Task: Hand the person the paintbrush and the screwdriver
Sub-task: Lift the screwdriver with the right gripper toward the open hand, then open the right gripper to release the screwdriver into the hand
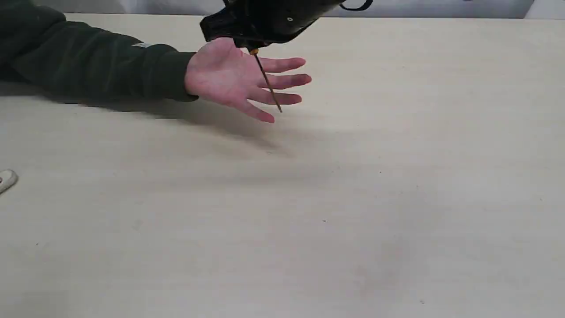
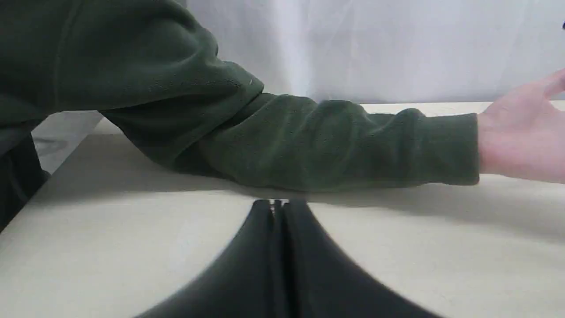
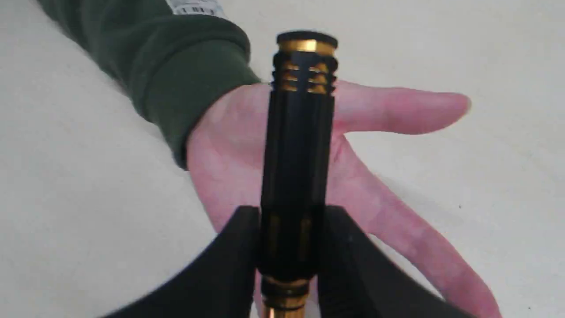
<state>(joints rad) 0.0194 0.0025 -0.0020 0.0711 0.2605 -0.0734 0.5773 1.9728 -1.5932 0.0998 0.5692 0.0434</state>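
Note:
The person's hand (image 1: 225,75) is held open, palm up, above the table, with a dark green sleeve (image 1: 88,62) behind it. My right gripper (image 1: 249,44) hovers just above the palm, shut on the screwdriver (image 1: 267,81), whose thin shaft slants down over the fingers. The right wrist view shows the black handle with gold collar (image 3: 300,132) clamped in my right gripper (image 3: 293,212) over the palm (image 3: 229,145). My left gripper (image 2: 276,203) is shut and empty, well above the table, facing the sleeve (image 2: 309,141). A pale rounded end (image 1: 6,180) at the left edge may be the paintbrush's handle.
The beige table (image 1: 353,198) stretches wide in front of the hand. A white backdrop (image 2: 375,44) stands behind the table's far edge. The forearm reaches across the table's left back part, with a small white label (image 1: 142,44) near the cuff.

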